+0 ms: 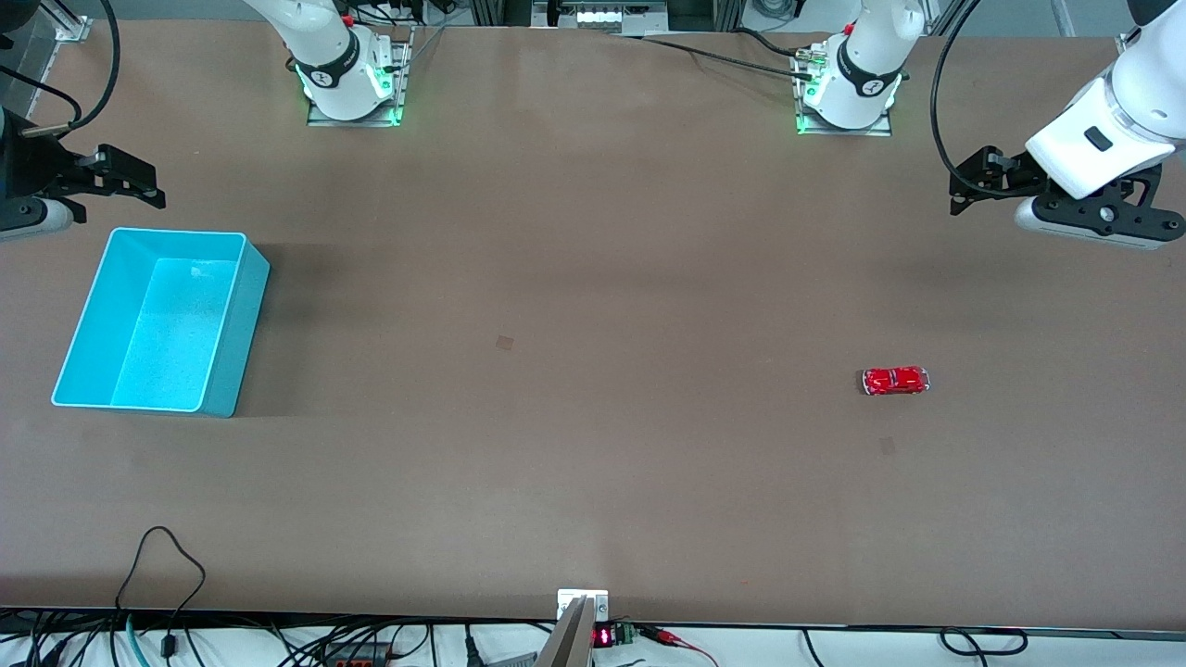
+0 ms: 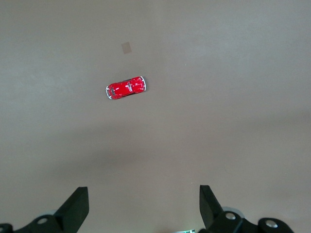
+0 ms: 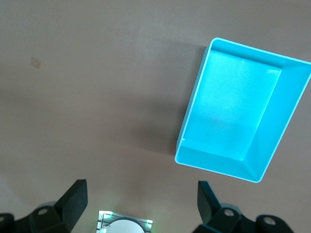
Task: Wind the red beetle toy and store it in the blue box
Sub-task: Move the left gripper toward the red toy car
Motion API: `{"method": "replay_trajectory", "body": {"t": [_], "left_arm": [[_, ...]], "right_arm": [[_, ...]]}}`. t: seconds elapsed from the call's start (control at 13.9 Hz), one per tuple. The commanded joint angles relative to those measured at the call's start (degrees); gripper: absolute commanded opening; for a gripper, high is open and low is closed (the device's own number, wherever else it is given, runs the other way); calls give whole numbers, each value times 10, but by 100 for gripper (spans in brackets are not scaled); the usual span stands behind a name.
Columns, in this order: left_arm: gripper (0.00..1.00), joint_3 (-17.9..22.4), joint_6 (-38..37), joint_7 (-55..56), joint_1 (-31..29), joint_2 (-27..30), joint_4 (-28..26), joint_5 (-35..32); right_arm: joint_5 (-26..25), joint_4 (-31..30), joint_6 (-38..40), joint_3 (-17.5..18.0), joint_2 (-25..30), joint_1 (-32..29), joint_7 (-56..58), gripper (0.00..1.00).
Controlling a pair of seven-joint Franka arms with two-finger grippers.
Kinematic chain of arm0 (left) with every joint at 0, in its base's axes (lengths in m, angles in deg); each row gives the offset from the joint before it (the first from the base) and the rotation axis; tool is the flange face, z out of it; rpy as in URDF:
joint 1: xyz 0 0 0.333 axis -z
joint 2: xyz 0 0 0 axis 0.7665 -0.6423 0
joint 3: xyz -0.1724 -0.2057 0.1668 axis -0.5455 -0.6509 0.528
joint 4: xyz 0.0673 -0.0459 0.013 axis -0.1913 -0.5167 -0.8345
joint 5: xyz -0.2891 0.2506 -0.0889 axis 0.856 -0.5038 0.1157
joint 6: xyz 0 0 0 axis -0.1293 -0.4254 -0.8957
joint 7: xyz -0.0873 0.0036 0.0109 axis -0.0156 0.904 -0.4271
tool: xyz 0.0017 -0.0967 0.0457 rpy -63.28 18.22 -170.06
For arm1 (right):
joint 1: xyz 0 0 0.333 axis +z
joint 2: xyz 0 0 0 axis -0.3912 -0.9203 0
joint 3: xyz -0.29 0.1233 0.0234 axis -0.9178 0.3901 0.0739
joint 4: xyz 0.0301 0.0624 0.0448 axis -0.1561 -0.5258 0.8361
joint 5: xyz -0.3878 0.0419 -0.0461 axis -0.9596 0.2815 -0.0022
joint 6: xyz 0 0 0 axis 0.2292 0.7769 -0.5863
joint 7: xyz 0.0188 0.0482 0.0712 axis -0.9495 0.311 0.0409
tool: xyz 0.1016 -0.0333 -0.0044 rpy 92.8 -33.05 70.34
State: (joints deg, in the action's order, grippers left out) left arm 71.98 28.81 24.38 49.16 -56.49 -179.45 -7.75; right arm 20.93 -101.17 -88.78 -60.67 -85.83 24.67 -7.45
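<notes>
- The red beetle toy (image 1: 895, 381) is a tiny glossy red car with a rounded body and silver trim at both ends; it stands on its wheels on the bare brown table (image 1: 593, 371), toward the left arm's end.
- The blue box (image 1: 162, 320) is a turquoise bin with tapered walls and a thin pale rim, open side up, nothing visible inside, toward the right arm's end, well apart from the car.
- The left gripper (image 1: 964, 190) hangs in the air over bare table at the left arm's end, its wrist tilted; its two black fingers (image 2: 73, 208) are spread wide and grasp nothing, and its wrist camera looks down on the car (image 2: 126, 88).
- The right gripper (image 1: 139, 181) hangs over bare table just beside the box's rim (image 3: 194, 104); its fingers (image 3: 73, 199) are likewise parted and empty.
- The car's long axis runs along the table's length, end to end; which end is the nose is hard to tell at this size.
- The box's long axis runs roughly across the table, slightly skewed.
</notes>
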Motion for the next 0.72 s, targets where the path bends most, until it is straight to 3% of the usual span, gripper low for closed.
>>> {"method": "replay_trajectory", "body": {"t": [0.0, 0.5, 0.65], "left_arm": [[100, 0, -12, -10, -1, -6, 16, -10], [100, 3, -15, -1, -1, -7, 15, -12], [100, 2, -52, -1, 0, -7, 15, -12]], "right_arm": [[11, 10, 10, 0, -2, -4, -2, 100], [11, 10, 9, 0, -3, -4, -3, 100], [10, 10, 9, 0, -2, -4, -2, 100]]}}
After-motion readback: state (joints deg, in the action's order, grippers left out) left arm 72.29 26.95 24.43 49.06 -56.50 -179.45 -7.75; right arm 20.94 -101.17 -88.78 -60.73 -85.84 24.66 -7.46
